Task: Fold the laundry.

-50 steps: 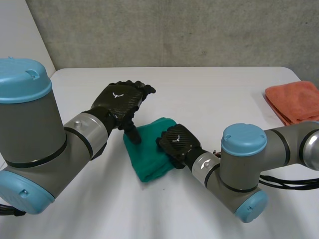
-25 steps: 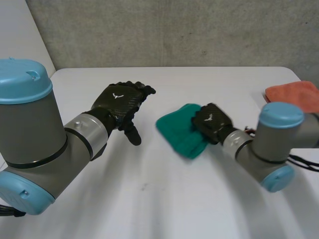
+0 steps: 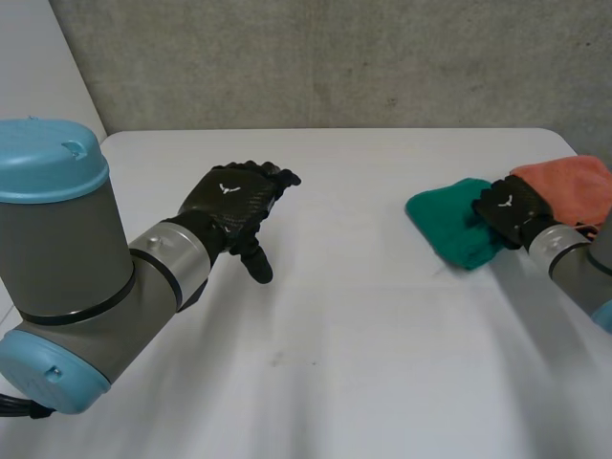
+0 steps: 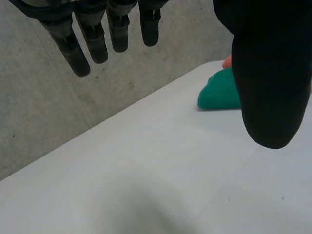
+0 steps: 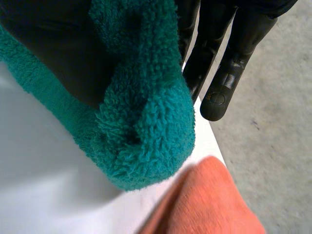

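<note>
Green towel (image 3: 446, 223) moved across to the orange towel (image 3: 572, 184).
Right robot hand (image 3: 508, 207) grips it, seemingly folded and ready to stack; left robot hand (image 3: 230, 197) hangs wide, empty.

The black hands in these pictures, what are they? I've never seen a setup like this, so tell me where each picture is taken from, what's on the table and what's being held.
They are the hands of a two-armed robot at a white table. The head view looks down from a camera between and behind the arms, so the left hand is at its left and the right hand at its right. The other two pictures come from a camera on each wrist, looking along that hand's palm. The left hand is open and holds nothing, its fingers relaxed above the table. The right hand pinches a green cloth between thumb and fingers, close beside an orange cloth that lies at the table's right edge.
</note>
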{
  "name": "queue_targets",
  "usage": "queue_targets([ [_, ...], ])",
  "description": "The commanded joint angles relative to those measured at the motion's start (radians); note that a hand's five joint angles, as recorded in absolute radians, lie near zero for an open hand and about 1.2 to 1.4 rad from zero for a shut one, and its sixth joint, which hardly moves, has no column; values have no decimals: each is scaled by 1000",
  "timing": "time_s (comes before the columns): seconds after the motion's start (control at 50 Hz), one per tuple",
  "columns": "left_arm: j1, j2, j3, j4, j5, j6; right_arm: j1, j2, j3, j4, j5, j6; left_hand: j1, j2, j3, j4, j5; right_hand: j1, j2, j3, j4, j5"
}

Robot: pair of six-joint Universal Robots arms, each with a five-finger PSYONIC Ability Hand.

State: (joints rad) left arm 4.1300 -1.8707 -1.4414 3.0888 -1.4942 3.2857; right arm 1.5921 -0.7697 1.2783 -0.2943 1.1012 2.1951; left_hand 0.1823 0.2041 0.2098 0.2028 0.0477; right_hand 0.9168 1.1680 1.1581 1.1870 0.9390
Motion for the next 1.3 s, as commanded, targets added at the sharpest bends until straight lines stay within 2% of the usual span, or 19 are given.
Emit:
queue_targets([
  [0.02,-2,-5,3,2,0,0,-20,39,-86,-2,-4,-20,-4,-26,-32,-25,-44,479,228,238,209,283],
  [0.18,-1,-16,4,2,-1,2,-21,81,-336,-17,5,3,-4,-26,-32,-25,-44,479,228,238,209,283],
  [0.26,-1,-16,1,2,-1,0,-64,128,-500,-17,23,96,-4,-26,-32,-25,-44,479,228,238,209,283],
  [0.34,-1,-16,-1,1,-1,0,-107,177,-573,-10,26,208,-4,-26,-32,-25,-44,479,228,238,209,283],
  [0.52,-2,-21,-11,2,0,0,-228,277,-541,27,-15,239,-4,-26,-32,-25,-44,479,228,238,209,283],
  [0.7,-1,-22,-13,4,0,0,-330,285,-521,27,-76,224,-4,-26,-32,-24,-44,479,228,238,209,283],
  [0.98,-4,-36,-14,4,0,0,-348,231,-442,26,-101,213,-4,-26,-32,-25,-44,472,221,230,202,275],
  [1.02,-4,-36,-14,4,0,0,-347,236,-439,26,-100,210,-4,-26,-32,-25,-44,229,-22,-12,-41,33],
  [1.04,-4,-36,-14,4,-1,0,-345,240,-435,29,-100,201,-4,-26,-32,-25,-44,-98,-349,-339,-368,-294],
  [1.1,-4,-35,-14,4,-1,0,-345,245,-432,29,-84,178,-4,-26,-32,-25,-44,-493,-744,-735,-763,-690],
  [1.12,-4,-35,-14,4,-1,0,-345,244,-427,29,-78,163,-4,-26,-32,-25,-44,-727,-978,-968,-997,-923],
  [1.24,-2,-30,-14,4,-1,0,-359,185,-393,89,-41,146,-4,-26,-32,-25,-44,-742,-993,-984,-1012,-939],
  [1.3,-2,-24,-13,4,-1,0,-374,124,-381,145,18,141,-4,-26,-32,-25,-44,-742,-993,-984,-1012,-939],
])
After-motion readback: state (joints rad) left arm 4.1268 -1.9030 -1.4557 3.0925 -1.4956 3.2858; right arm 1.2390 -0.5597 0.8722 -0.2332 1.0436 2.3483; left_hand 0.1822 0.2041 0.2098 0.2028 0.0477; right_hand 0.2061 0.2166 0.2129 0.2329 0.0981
